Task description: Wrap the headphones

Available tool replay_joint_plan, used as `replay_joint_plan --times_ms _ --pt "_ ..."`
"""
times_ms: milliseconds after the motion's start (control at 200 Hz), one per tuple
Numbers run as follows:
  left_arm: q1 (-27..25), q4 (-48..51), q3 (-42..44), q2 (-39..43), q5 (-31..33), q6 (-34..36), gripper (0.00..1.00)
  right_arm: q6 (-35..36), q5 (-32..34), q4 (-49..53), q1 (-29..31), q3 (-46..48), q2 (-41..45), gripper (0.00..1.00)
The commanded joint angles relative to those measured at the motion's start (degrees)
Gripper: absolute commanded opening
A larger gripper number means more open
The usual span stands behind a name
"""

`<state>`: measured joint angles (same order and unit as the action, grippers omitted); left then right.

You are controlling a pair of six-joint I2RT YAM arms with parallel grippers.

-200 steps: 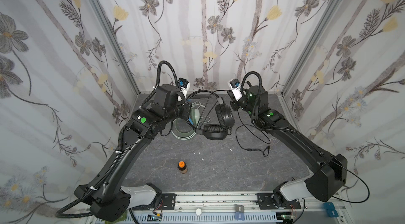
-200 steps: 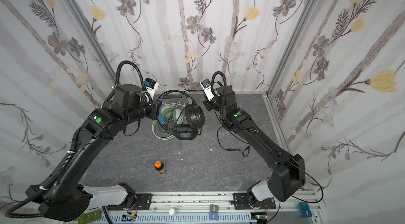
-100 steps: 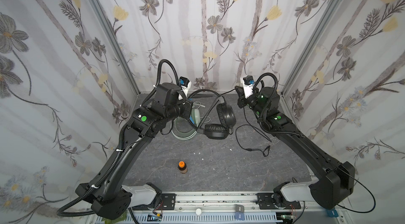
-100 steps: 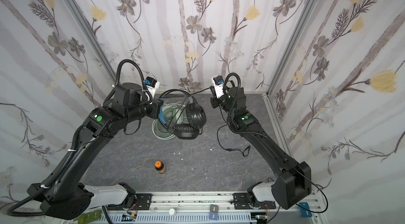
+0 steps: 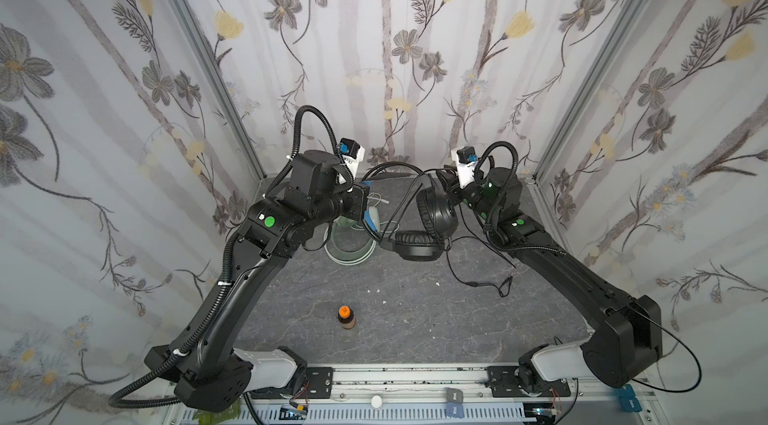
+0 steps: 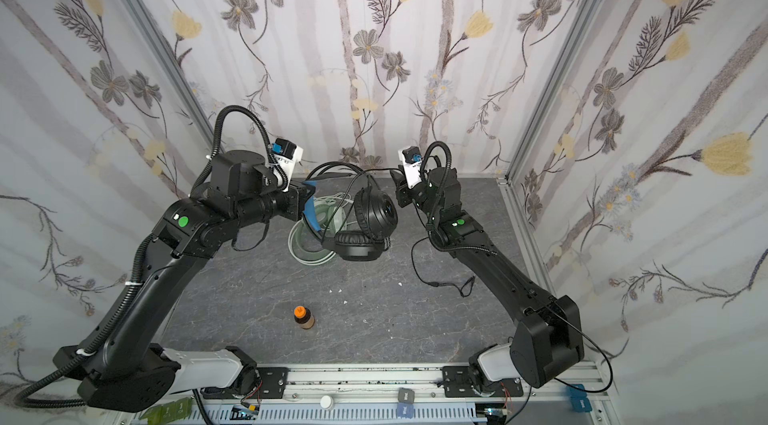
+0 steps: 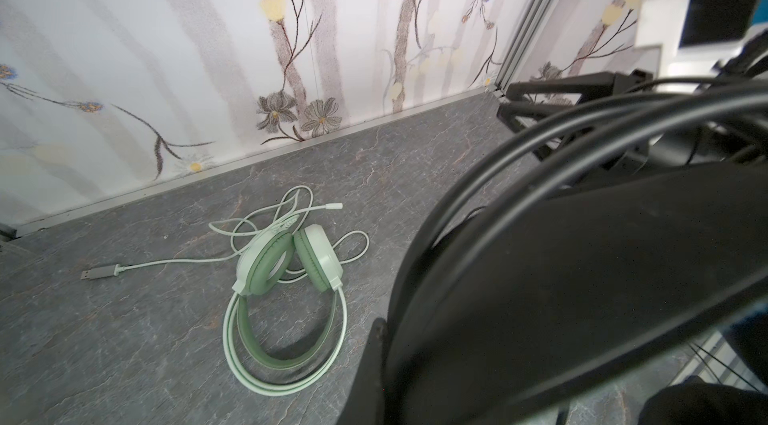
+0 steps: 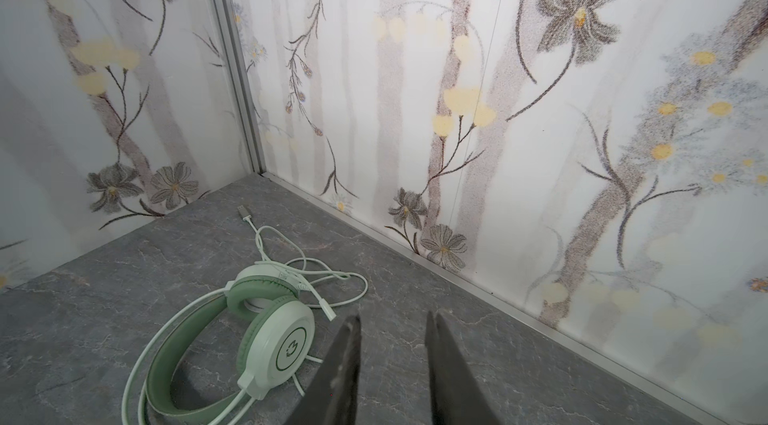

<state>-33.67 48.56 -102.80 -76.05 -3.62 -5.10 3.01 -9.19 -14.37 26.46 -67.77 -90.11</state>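
The black headphones (image 5: pixel 432 215) hang above the table with my left gripper (image 5: pixel 362 204) shut on their blue-lined headband (image 6: pixel 311 211). That headband covers the right part of the left wrist view (image 7: pixel 582 277) and hides the jaws. Their black cable (image 5: pixel 390 169) loops over the band, and its loose end lies on the table (image 5: pixel 473 285). My right gripper (image 8: pixel 392 319) is open beside the upper ear cup (image 6: pixel 376 211), with only bare table between its fingers. The mint-green headphones (image 7: pixel 286 277) lie on the table under the left gripper (image 8: pixel 257 331), their white cable (image 7: pixel 291 211) loose behind them.
A small bottle with an orange cap (image 5: pixel 345 317) stands mid-table towards the front. The flowered back wall (image 8: pixel 457 111) is close behind both grippers. The side wall's metal post (image 7: pixel 523 28) is near the right gripper. Small white crumbs (image 5: pixel 374 290) lie on the grey table.
My right gripper swung out to the right with the black cable, came back a little, and has opened, letting the cable go. The left gripper has stayed shut on the headband.
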Motion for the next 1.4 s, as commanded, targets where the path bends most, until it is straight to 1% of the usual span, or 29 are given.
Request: replay_joint_plan --times_ms 0,70,180,195,230,505,709,879,1009,1159,1289,1394 --pt "-0.19 -2.98 -3.0 -1.17 -2.4 -4.09 0.0 -3.91 -4.73 -7.95 0.3 1.75 -0.6 0.4" --pt "-0.49 -3.03 -4.46 -2.35 -1.79 -4.39 0.0 -4.45 -7.11 -8.76 0.56 2.11 -1.03 0.44" --pt "-0.69 -4.62 -5.78 -3.3 -1.72 -5.9 0.0 -6.2 -8.66 -12.14 1.21 3.94 -1.03 0.5" --pt "-0.66 -5.11 -5.82 -3.4 -1.77 -6.13 0.0 -6.44 -8.65 -12.46 1.3 4.1 -2.49 0.5" --pt "-0.71 -5.83 -6.11 -3.64 -1.92 -6.93 0.0 -7.1 -8.95 -13.37 1.4 4.68 -2.84 0.51" --pt "-0.64 -9.62 -8.29 -5.83 -2.92 -9.72 0.0 -13.16 -11.08 -20.67 2.54 10.74 -3.25 0.57" --pt "-0.71 -12.24 -8.08 -6.89 -3.63 -11.73 0.0 -16.73 -11.88 -26.18 3.55 16.06 -2.67 0.57" --pt "-0.63 -13.99 -7.81 -7.27 -4.2 -13.47 0.0 -16.97 -12.25 -27.66 4.26 17.53 -2.01 0.58" --pt "-0.61 -14.45 -7.76 -7.46 -4.12 -14.2 0.0 -19.35 -12.69 -31.45 4.41 19.44 -2.05 0.58" --pt "-0.65 -15.44 -7.63 -7.35 -4.15 -15.19 0.0 -20.65 -12.57 -32.96 4.89 20.29 -3.18 0.57" --pt "-0.61 -15.59 -8.67 -7.97 -4.14 -15.51 0.0 -21.1 -12.78 -33.71 5.05 20.85 -3.69 0.53" --pt "-0.21 -15.72 -9.51 -8.56 -3.79 -16.15 0.0 -21.2 -12.51 -33.91 5.42 21.85 -3.53 0.53"
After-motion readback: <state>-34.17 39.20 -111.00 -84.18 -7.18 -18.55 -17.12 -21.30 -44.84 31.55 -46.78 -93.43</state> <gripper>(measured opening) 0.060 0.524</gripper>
